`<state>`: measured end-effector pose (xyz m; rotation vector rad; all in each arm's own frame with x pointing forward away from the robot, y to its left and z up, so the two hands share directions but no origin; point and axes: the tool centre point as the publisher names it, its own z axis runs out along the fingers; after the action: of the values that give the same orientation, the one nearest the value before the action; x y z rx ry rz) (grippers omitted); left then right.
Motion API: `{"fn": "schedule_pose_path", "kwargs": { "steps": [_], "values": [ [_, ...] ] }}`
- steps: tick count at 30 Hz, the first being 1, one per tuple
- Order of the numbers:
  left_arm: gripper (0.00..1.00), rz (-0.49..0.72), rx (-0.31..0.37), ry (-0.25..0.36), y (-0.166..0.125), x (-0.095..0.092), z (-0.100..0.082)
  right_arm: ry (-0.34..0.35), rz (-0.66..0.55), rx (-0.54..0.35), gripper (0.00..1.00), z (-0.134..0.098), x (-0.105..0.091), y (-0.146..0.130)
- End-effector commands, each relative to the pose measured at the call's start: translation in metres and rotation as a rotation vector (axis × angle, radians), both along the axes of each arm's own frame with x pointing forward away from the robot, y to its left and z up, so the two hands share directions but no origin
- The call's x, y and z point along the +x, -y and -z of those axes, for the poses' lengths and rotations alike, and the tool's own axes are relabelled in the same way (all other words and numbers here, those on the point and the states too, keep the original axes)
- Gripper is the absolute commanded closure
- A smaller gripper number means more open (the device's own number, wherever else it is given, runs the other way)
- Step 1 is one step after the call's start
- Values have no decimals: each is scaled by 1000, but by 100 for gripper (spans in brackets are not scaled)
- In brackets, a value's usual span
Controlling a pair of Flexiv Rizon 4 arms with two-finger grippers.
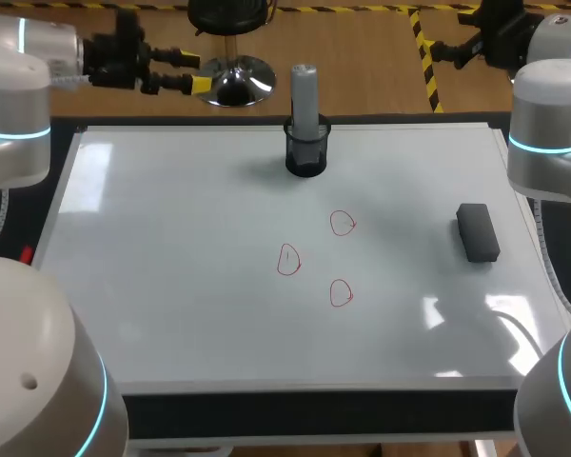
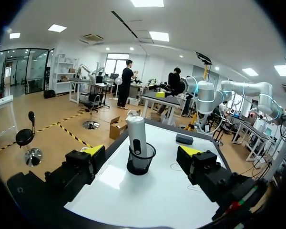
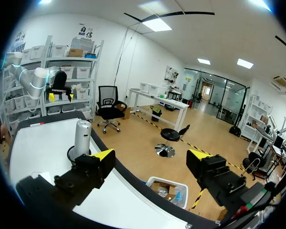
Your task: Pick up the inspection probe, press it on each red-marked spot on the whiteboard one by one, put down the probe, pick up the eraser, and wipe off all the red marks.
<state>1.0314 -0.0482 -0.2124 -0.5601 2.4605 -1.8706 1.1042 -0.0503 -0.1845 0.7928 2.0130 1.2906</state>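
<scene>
1. Whiteboard (image 1: 171, 286) lies flat, covers most of the table.
2. Probe (image 1: 305, 95): grey cylinder, upright in black mesh cup (image 1: 305, 152), at middle of board's far edge. Nothing touching it.
3. Eraser (image 1: 478, 231): dark block, flat on board near right edge, well apart from cup.
4. Three red marks, small loops, a bit right of board's centre: one nearest the cup (image 1: 343, 223), one to its left (image 1: 288, 259), one towards the near edge (image 1: 341, 293). All unwiped.
5. Left gripper (image 1: 195, 74): fingers spread wide, holding nothing, up off the board past far-left corner; cup & probe ahead of it.
6. Right gripper (image 3: 150, 156): fingers wide too, holding nothing, past far-right corner, off the board.
</scene>
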Motion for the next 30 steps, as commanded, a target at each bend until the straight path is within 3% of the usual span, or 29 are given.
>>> {"fn": "schedule_pose_path", "kwargs": {
  "steps": [1,30],
  "values": [
    [0,40,-16,-13,7,7,8,0,0,0,0,0,0,0],
    [0,269,-73,-46,47,35,60,0,0,0,0,0,0,0]
  ]
}}
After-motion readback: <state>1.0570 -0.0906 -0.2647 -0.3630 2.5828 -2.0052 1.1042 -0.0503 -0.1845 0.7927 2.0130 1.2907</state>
